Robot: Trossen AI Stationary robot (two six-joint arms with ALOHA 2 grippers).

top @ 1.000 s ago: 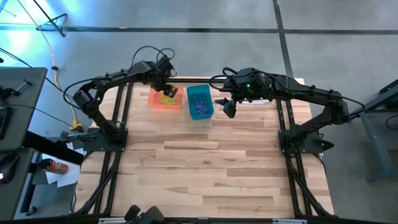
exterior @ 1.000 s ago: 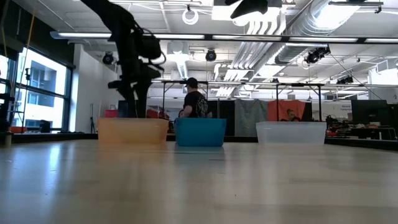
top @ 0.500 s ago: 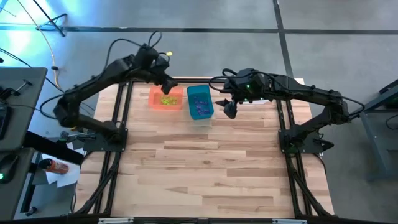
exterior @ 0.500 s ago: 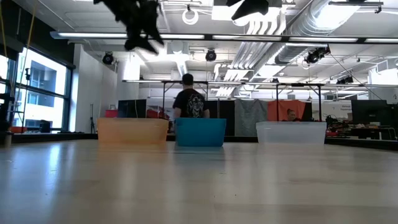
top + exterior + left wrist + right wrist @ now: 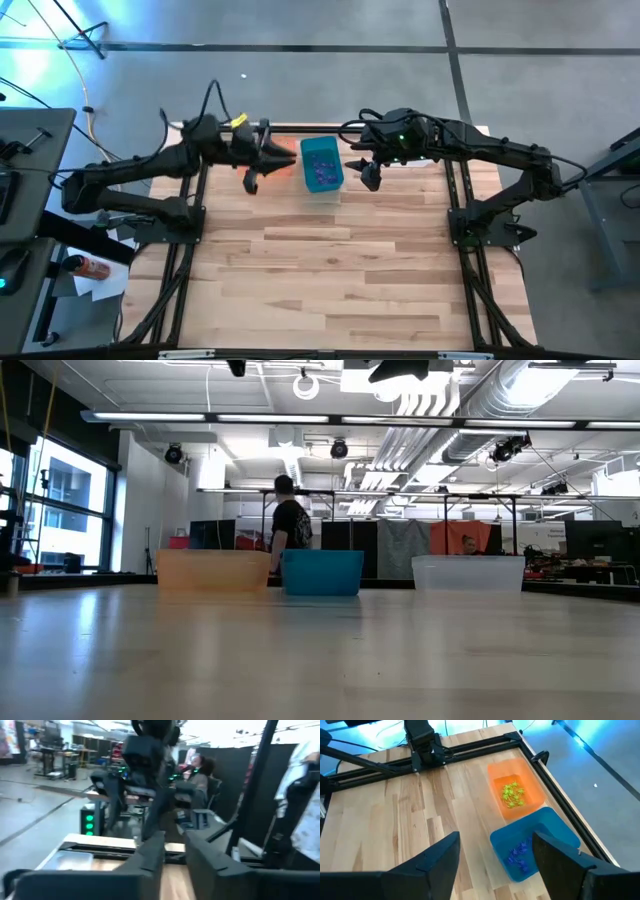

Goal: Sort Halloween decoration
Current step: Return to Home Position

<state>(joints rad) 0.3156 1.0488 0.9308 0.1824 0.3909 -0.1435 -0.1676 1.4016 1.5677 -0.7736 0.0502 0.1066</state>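
Your left gripper (image 5: 172,846), fingers almost together and empty, hangs above the far orange bin (image 5: 538,796) holding the green spiders (image 5: 512,794). Your right gripper (image 5: 496,841), wide open and empty, hovers right of the teal bin (image 5: 561,827). Dropping low on the way home could knock a bin.

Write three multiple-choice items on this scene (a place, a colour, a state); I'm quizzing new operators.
1. Where do the yellow-green toys lie? A in the orange bin; B in the teal bin; C on bare table.
2. The other toys, in the teal bin, are: A black; B blue-purple; C orange.
3. The right gripper is: A shut on a toy; B open and empty; C gripping a rim.
1 A: they sit mid orange bin. 2 B: the right wrist view shows that hue. 3 B: fingers spread, nothing between. The left gripper hangs over the orange bin.
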